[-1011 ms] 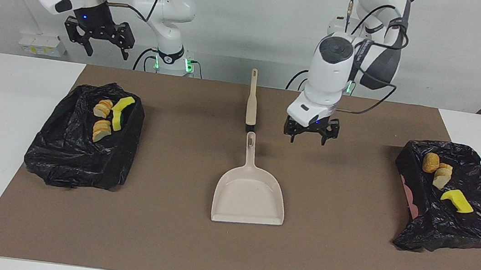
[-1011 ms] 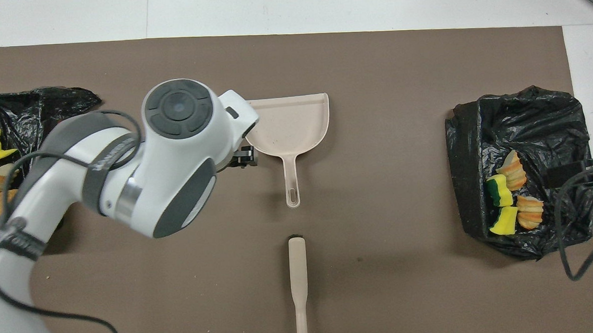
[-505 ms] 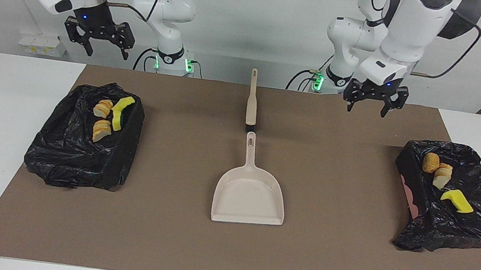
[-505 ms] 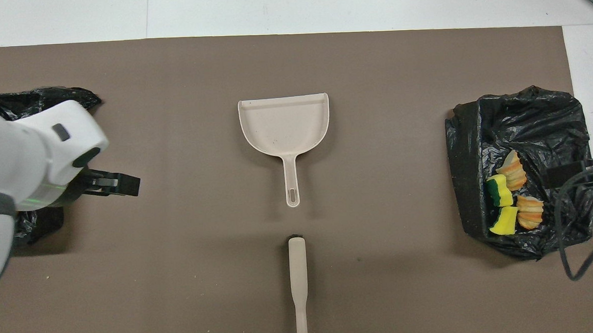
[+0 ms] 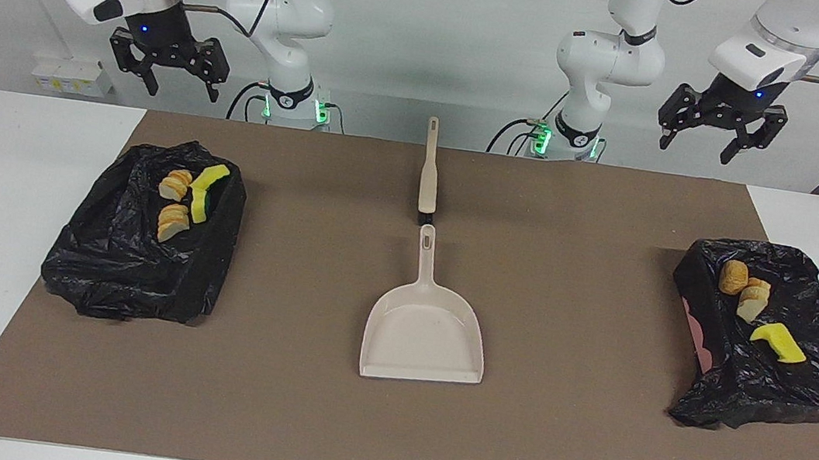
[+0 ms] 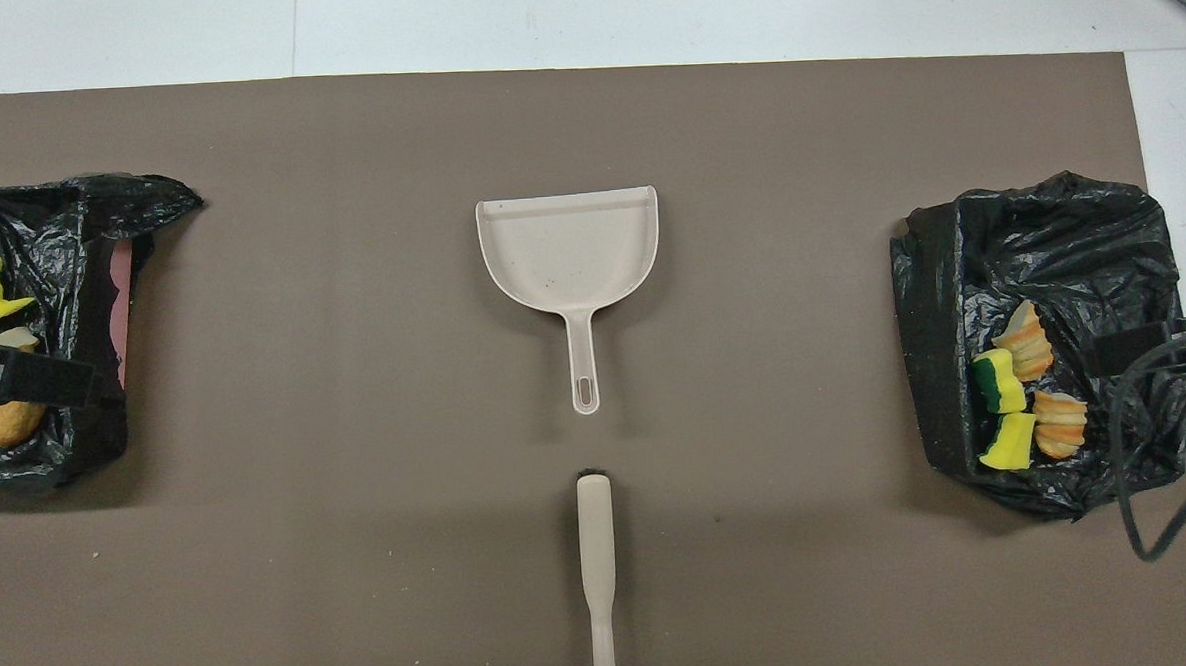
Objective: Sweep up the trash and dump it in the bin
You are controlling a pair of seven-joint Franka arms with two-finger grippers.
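Trash (image 5: 187, 195) all sits in both bags (image 5: 140, 259), dustpan (image 5: 425, 333) empty mid-table. Left gripper (image 5: 720, 134) & right gripper (image 5: 168, 65) hang open, holding nothing, high over table's left and right ends.

Robot lab, two arms (image 5: 281, 3), bare white wall (image 5: 434, 30)

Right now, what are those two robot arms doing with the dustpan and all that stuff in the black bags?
Nothing is being handled. The left gripper and the right gripper both hang open and empty, up in the air near their own ends of the table. The dustpan and the brush lie untouched in the middle of the brown mat. The trash is already in two black bin bags: four pieces in one, three in the other.
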